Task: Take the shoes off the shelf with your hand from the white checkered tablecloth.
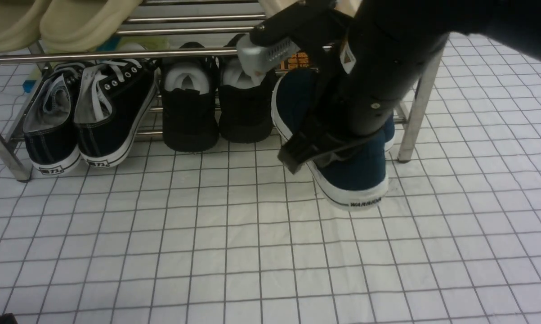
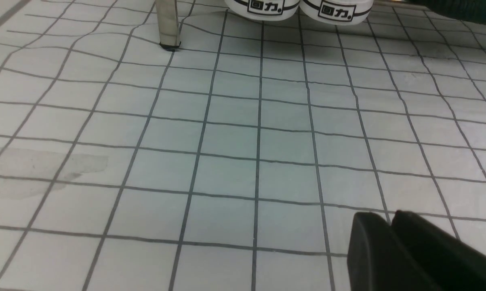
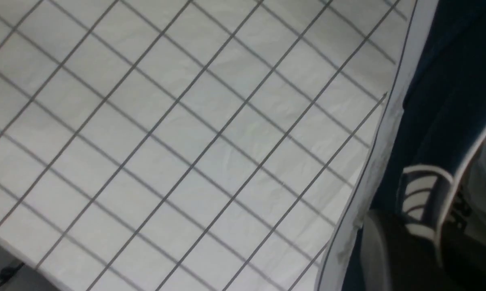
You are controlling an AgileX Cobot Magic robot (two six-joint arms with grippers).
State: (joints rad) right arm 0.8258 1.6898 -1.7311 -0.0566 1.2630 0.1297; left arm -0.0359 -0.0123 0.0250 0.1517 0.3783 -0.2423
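Observation:
My right gripper (image 1: 315,153) is shut on the side wall of a navy-blue slip-on shoe (image 1: 355,175). One black finger (image 1: 297,155) lies outside the shoe; the other is hidden inside. The shoe is turned at an angle. Its white "WARRIOR" heel sticks out past the front of the chrome shelf (image 1: 117,55), low over the white checkered tablecloth (image 1: 252,252). The second navy shoe (image 1: 389,128) is mostly hidden behind the arm. The right wrist view shows the held shoe's navy canvas (image 3: 440,101) and white sole beside the gripper (image 3: 428,246). My left gripper (image 2: 390,222) is shut and empty above the cloth.
Black lace-up sneakers (image 1: 95,112) and an all-black pair (image 1: 216,108) stand on the shelf's bottom tier, left of the navy shoes. Beige slippers (image 1: 50,22) sit on the upper tier. Shelf legs stand at the right (image 1: 416,112) and left (image 2: 168,24).

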